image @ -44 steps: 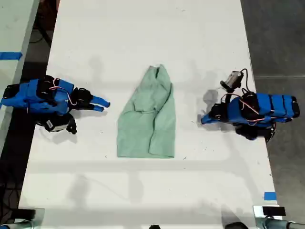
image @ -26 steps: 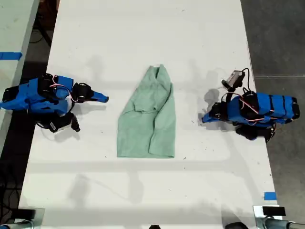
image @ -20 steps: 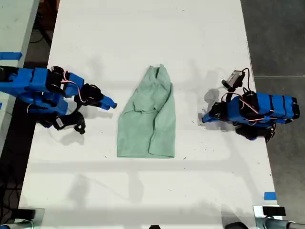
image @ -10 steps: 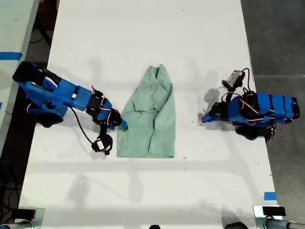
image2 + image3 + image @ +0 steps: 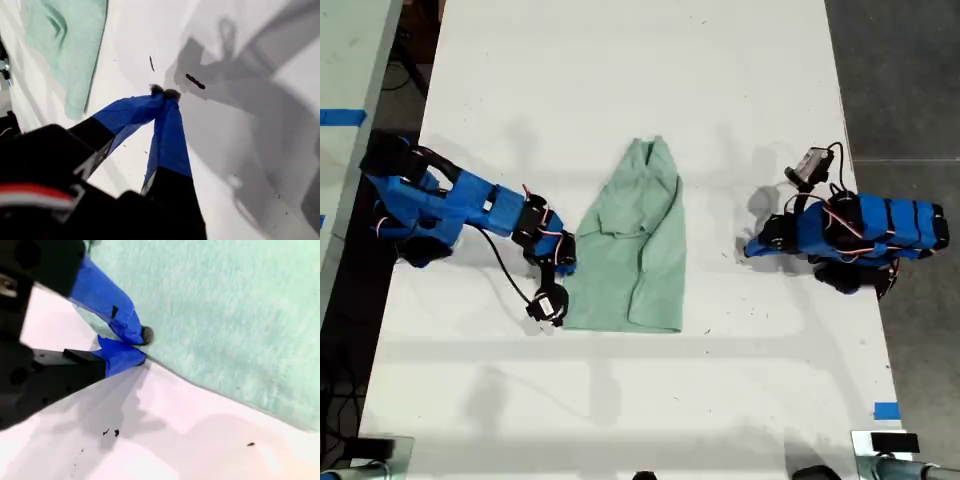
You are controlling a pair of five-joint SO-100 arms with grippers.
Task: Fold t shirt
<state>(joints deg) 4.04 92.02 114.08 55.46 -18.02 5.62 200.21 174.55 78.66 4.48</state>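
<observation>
Exterior view: the t shirt (image 5: 630, 260), pale mint, lies flat and wrinkled mid-way on the white table (image 5: 620, 80). Its long axis runs up and down the exterior view, with the narrow end pointing to the view's top and the broad hem to the bottom. My second gripper (image 5: 565, 268) is at the shirt's side edge on the exterior view's left, near the hem corner, touching or just beside the cloth. My first gripper (image 5: 748, 250) is well apart from the shirt, off its opposite side edge; the second arm is the nearer. First wrist view: my first gripper (image 5: 164, 93) is clenched tip to tip on nothing, over bare table (image 5: 150, 30), with the shirt (image 5: 65, 45) lying ahead of the tips and clear of them. Second wrist view: my second gripper (image 5: 142, 346) straddles the shirt's (image 5: 225, 305) edge, one finger over the cloth and the other at the table beside it. The tips are close together; whether they pinch the edge cannot be told. Judgement: the coming fold would carry this side edge across the long axis, toward the first gripper.
</observation>
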